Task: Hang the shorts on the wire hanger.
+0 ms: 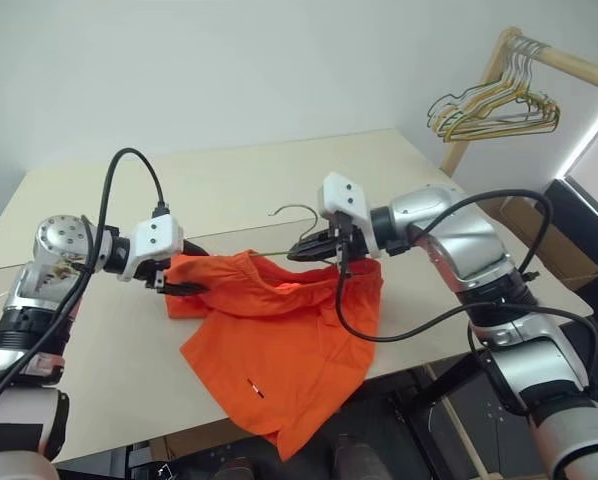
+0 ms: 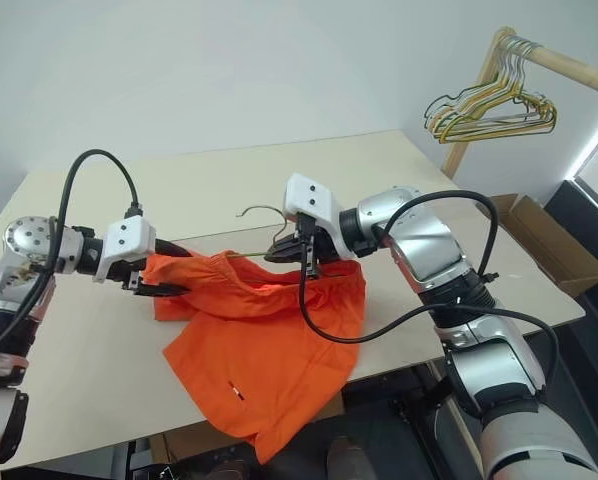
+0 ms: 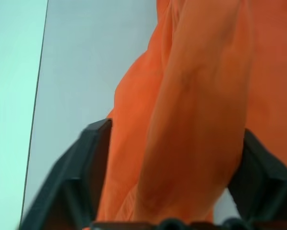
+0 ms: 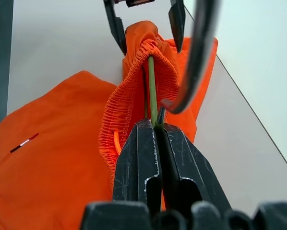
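**Shorts partly threaded on the hanger, not yet hung**

While most of the orange shorts (image 1: 279, 350) lie spread over the tan table (image 1: 279, 180) and droop past its front edge, the gathered waistband is bunched around one arm of the wire hanger (image 4: 152, 91), so threading looks begun but unfinished. The right gripper (image 1: 314, 248) reaches in level from the right, jaws pinched tight on the wire near the hook. The left gripper (image 1: 184, 287) sits at the waistband's left end, its jaws apart around the fabric fold.
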